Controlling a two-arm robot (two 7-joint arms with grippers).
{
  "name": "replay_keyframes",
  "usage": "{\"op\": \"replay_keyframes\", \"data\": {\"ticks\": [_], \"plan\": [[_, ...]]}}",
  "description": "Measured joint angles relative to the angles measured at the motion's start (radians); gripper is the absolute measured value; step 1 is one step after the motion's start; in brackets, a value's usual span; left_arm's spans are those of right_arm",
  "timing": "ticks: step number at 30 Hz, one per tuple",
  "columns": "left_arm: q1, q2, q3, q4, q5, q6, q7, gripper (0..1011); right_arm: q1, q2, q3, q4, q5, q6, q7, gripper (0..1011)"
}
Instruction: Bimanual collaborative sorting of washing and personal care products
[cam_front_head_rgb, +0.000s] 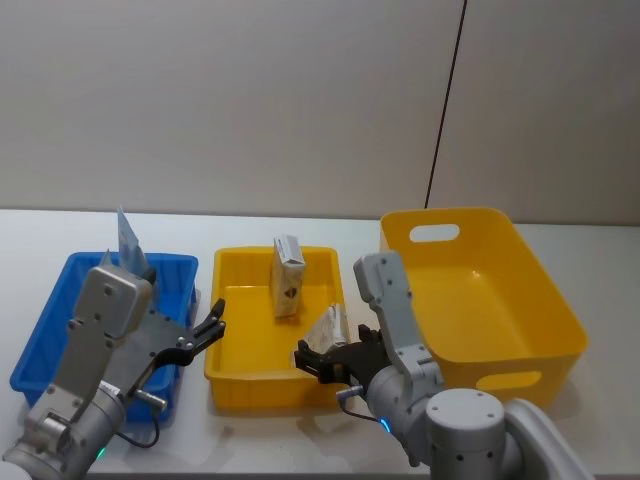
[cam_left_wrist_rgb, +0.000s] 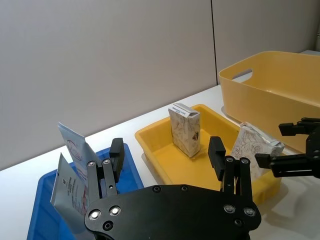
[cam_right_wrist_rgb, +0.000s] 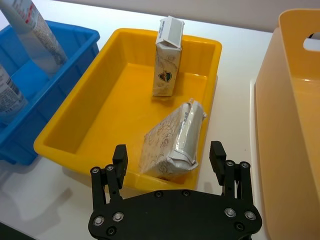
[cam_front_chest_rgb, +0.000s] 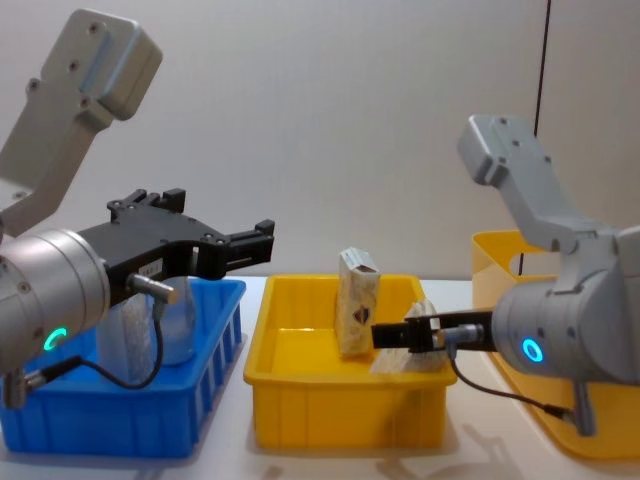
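My right hand (cam_right_wrist_rgb: 168, 150), fingers spread apart, hangs over the cream packet (cam_right_wrist_rgb: 175, 135) slumped in the yellow tray's (cam_right_wrist_rgb: 70, 159) front right corner, so an off-centre pinch on that slanted side could squirt it loose or topple the upright carton (cam_right_wrist_rgb: 167, 60), while my left hand (cam_left_wrist_rgb: 167, 147) hovers, spread too, beside the blue bin (cam_front_head_rgb: 45, 320).

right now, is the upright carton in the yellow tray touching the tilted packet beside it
Apart. The left wrist view shows bare tray floor between the upright carton and the tilted packet.
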Motion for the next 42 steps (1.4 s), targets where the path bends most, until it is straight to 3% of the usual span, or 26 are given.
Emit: {"op": "replay_keyframes", "data": {"ticks": [16,36,42], "plan": [[0.0,0.0,0.0,0.0,0.0,0.0,0.0,1001,0.071,-0.052,0.011,0.131,-0.002,-0.014,0.006,1004],[0.0,0.0,0.0,0.0,0.0,0.0,0.0,1001,0.119,-0.084,0.021,0.221,-0.009,-0.028,0.025,1004],[0.0,0.0,0.0,0.0,0.0,0.0,0.0,1002,0.128,-0.09,0.024,0.236,-0.013,-0.031,0.027,907]]}}
